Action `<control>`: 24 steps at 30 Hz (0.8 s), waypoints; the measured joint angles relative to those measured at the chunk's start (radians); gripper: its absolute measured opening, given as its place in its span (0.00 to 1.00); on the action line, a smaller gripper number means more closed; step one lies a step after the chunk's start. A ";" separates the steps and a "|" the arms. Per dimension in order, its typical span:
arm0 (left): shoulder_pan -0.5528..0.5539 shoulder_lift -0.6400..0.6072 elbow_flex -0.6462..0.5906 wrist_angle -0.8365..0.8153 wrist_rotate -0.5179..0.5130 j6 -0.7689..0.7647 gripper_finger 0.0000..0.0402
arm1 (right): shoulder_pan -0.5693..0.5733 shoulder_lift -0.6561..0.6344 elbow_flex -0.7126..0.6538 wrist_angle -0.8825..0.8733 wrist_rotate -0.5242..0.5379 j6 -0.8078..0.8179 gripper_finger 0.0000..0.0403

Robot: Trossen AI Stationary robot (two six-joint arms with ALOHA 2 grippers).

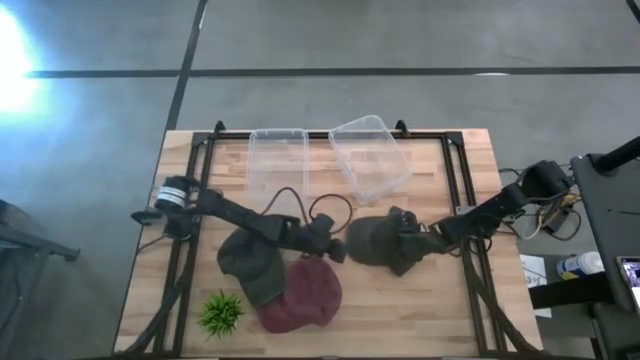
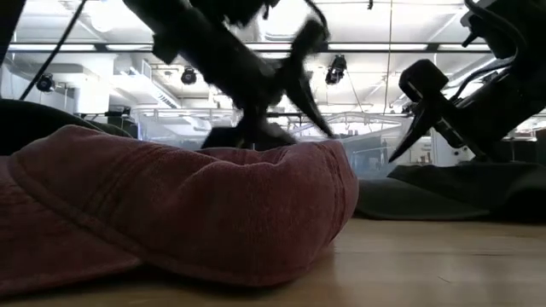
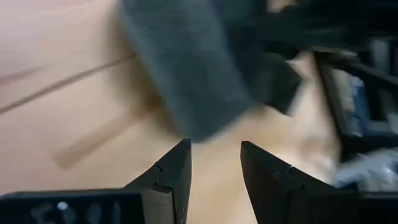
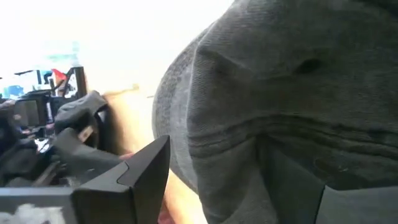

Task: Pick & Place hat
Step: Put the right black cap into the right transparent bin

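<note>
Right hand (image 1: 408,243) grips the soft, ribbed grey hat (image 1: 375,240); left hand (image 1: 335,247) hangs open beside it.

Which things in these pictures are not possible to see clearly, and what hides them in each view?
- Right hand, high view: whether it grips the dark grey hat is hidden by its own body; the right wrist view shows cloth.
- Green hat, high view: the left arm covers part.
- Maroon hat, low view: its near edge is cut off and it blocks the table behind.
- Left hand, left wrist view: the scene ahead is blurred.
</note>
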 joint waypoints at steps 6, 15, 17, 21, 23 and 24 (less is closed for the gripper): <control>0.005 0.058 0.012 0.008 -0.025 -0.072 0.37 | 0.000 0.034 0.007 0.006 -0.063 0.000 0.58; 0.021 0.084 0.010 0.027 -0.081 -0.044 0.37 | 0.001 0.107 0.011 0.082 -0.113 0.006 0.58; 0.025 0.101 0.011 0.067 -0.080 -0.025 0.37 | 0.000 0.120 0.013 0.106 -0.116 0.005 0.58; 0.028 0.145 0.011 0.175 -0.058 -0.013 0.37 | -0.008 0.147 0.047 0.106 -0.130 -0.001 0.58; 0.028 0.165 0.010 0.238 -0.053 -0.009 0.37 | -0.014 0.165 0.070 0.102 -0.136 -0.012 0.58; 0.028 0.171 0.010 0.273 -0.046 -0.007 0.37 | -0.016 0.170 0.080 0.102 -0.142 -0.020 0.58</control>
